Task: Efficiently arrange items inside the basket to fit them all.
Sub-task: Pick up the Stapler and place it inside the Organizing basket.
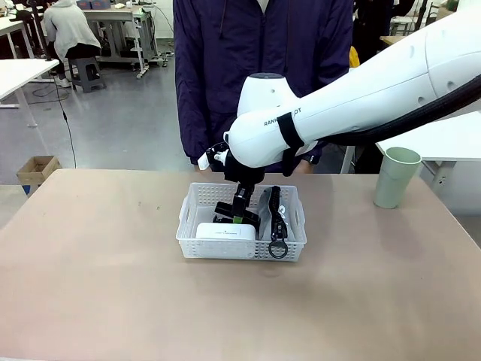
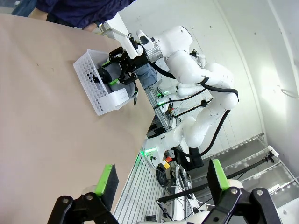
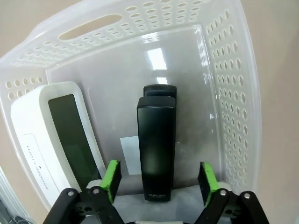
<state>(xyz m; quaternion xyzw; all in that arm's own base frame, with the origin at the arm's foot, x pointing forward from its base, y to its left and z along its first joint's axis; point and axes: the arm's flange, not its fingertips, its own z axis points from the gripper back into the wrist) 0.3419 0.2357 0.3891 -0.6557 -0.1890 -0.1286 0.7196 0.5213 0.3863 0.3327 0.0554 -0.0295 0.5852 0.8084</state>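
Glossy black stapler lies flat in perforated white basket, apparently unheld

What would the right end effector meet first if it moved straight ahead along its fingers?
The right end effector would probably meet the stapler, lying in the basket between its open fingers, though depth is unclear.

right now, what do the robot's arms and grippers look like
The right arm is glossy white with rounded joints and partly hidden black lettering. A black strap wraps around it and a black cable runs along it. The right gripper and left gripper are black two-finger units with bright green pads.
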